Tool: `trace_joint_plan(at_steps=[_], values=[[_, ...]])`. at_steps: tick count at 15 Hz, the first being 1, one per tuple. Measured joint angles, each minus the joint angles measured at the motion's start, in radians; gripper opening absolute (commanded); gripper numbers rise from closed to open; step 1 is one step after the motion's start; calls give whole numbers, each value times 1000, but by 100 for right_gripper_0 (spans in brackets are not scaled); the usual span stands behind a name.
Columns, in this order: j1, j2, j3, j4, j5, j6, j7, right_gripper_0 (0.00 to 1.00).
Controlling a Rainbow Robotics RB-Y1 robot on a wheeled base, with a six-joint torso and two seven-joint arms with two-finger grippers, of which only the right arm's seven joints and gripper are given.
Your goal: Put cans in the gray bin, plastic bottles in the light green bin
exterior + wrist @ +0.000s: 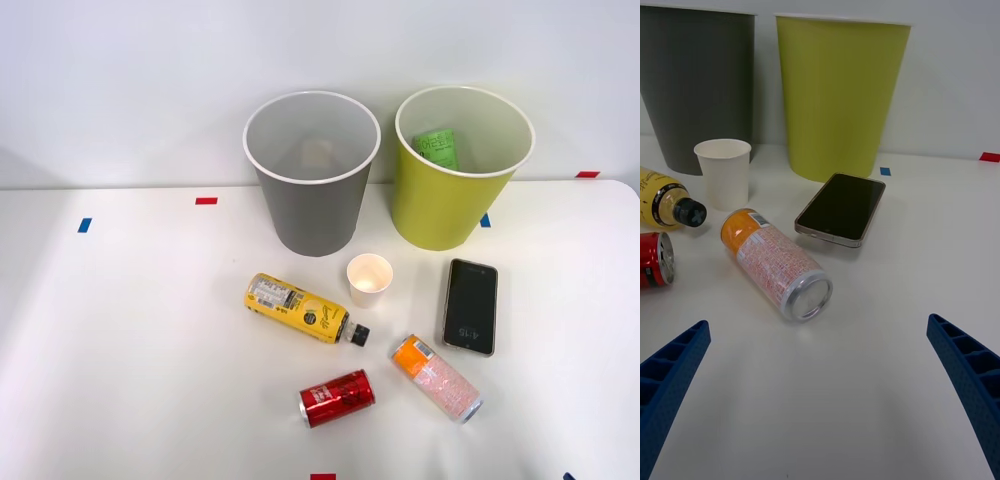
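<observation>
Bins stand at the far edge of the white surface [120,340], against the wall: the gray bin [311,190] on the left and the light green bin [455,190] on the right, close together but apart. From the front view I see a green-labelled bottle [436,148] already inside the light green bin, visible below the rim through the open top; the pale shape at the bottom of the gray bin I cannot make out. A small white cup [369,278] stands upright just in front of the gap between the bins. A yellow-labelled bottle [300,307] lies on its side left of the cup, black cap pointing toward the orange-and-pink can [436,377], which lies tilted with its silver end toward me. A red can [337,397] lies on its side nearest the front edge, between those two and touching neither. A dark phone [470,305] lies flat to the right of the cup, near the orange-and-pink can. The whole left third and the right margin of the surface lie open. In the wrist view my right gripper [820,390] has its jaws spread wide and empty, hovering over bare surface just short of the orange-and-pink can; the red can and yellow-labelled bottle are cut off at that picture's edge.
</observation>
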Motion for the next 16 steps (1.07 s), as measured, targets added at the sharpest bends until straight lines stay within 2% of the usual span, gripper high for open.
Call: trace_joint_plan(at_steps=[16], values=[[0,0,0,0,0,0,0,100]])
